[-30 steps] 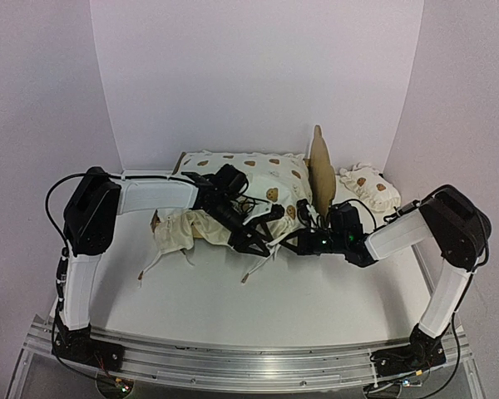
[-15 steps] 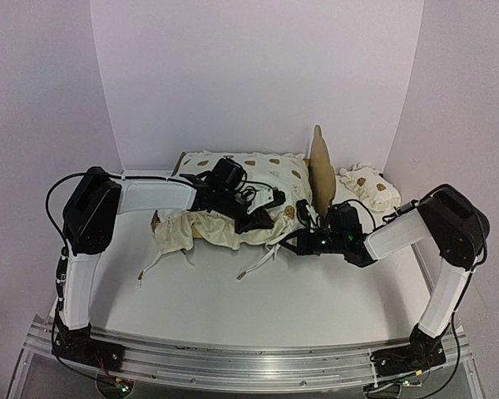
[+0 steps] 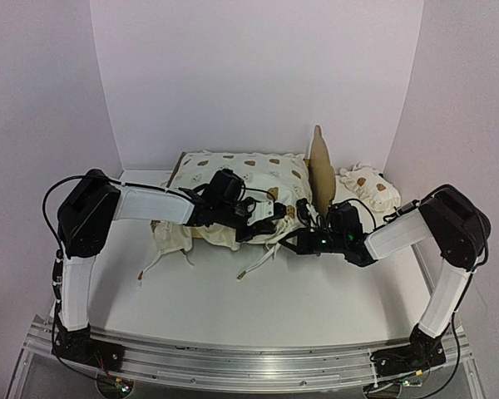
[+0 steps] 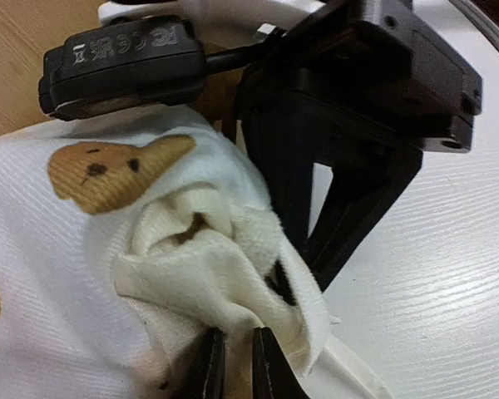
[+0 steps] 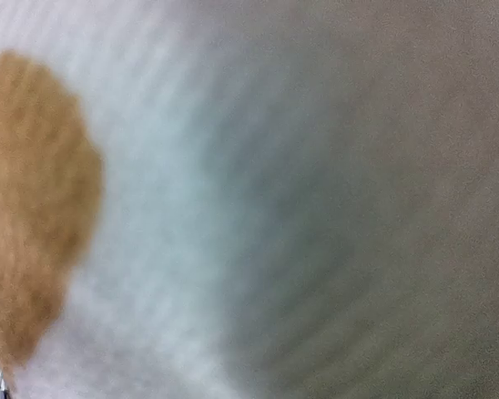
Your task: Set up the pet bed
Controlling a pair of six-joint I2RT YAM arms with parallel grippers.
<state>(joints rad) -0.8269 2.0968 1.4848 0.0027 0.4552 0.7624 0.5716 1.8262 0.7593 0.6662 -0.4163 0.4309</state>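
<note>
Roughly, the task is judged to be midway. From the top view, the pet bed (image 3: 320, 165) is seen at the back of the table (image 3: 316, 299), with its headboard upright at the right end. The cushion (image 3: 233, 166) is laid over the frame, but its near edge is bunched and spilled over the front rail, and its strings trail on the table. The small pillow (image 3: 366, 187) is seen outside the bed, just beside the headboard. Flattening the cushion and adding the pillow are judged to be left.

The left gripper (image 3: 264, 219) and right gripper (image 3: 293, 242) are met at the rumpled edge.

From the left wrist, the jaws are seen slightly open at the cushion cloth, with bare wood behind.

From the right wrist, only blurred bear-print cloth is shown. The right jaws are pressed together, and whether cloth is caught cannot be told.
</note>
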